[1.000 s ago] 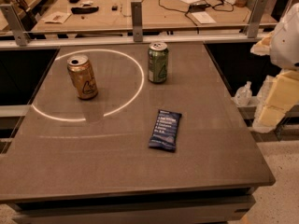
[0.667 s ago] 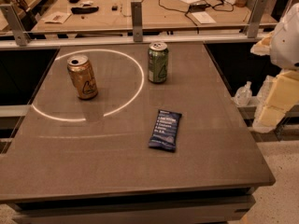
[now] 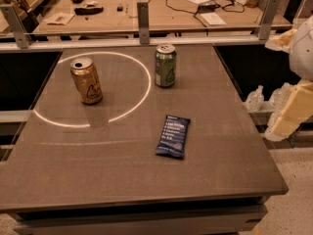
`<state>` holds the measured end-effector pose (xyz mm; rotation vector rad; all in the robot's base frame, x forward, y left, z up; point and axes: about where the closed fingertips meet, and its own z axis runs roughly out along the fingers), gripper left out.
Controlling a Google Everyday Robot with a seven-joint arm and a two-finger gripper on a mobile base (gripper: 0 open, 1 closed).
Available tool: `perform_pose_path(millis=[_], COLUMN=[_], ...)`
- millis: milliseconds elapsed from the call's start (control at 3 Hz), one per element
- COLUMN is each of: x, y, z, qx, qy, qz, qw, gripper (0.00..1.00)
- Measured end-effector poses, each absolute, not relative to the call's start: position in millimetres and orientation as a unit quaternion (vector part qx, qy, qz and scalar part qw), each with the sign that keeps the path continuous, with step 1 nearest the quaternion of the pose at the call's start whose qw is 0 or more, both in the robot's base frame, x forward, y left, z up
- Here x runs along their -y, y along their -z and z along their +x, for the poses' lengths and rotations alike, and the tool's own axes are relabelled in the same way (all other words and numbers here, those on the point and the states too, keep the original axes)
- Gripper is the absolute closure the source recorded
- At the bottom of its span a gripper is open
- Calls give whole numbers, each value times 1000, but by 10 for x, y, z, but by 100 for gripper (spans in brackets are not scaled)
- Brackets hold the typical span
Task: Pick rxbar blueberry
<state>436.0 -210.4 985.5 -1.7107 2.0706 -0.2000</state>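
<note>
Gripper (image 3: 288,115) right of rxbar blueberry (image 3: 173,135), fully open; could skid flat bar across surface (image 3: 98,173) if closing high.

The rxbar blueberry (image 3: 172,136) lies in faintly glossy, crinkled dark blue foil on the matt, finely grained grey table (image 3: 98,170), where the gold can (image 3: 86,81) and green can (image 3: 166,65) show shiny metal, while the gripper (image 3: 289,116), just off the table's right edge, looks like smooth matt cream plastic.

The arm (image 3: 304,48) sits at the far right, its pale pincer (image 3: 289,115) hanging low beneath
</note>
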Motion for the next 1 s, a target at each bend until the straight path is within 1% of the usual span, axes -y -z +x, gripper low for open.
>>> perform_pose_path(millis=[667,1000], x=[1977,1867], y=[-10004,-10025], z=[4543,4598], qx=[-656,-605], qy=[128,127], qz=[-662,-696], qw=[339,366], gripper=[0,0])
